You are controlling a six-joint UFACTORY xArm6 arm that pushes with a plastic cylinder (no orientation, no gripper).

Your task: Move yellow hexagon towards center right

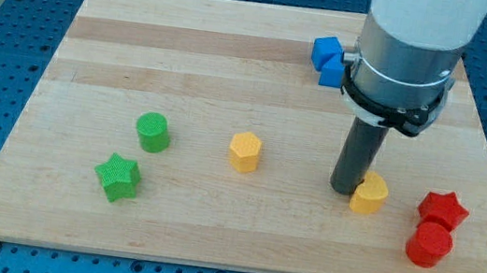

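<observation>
Yellow hexagon (244,151) sits mid-surface, well left of my tip (346,189).

You have no gripper to open or close, only the rod. The hexagon looks light, rigid and likely to slide; push its left face. My tip touches the other yellow block (370,194), near the red star (442,209).

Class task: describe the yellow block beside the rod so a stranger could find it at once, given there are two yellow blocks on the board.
Start at the wooden board and go to its right side, where the dark rod comes down. My tip meets the yellow block there. Unlike the other yellow block mid-board, it sits left of the red star.
</observation>
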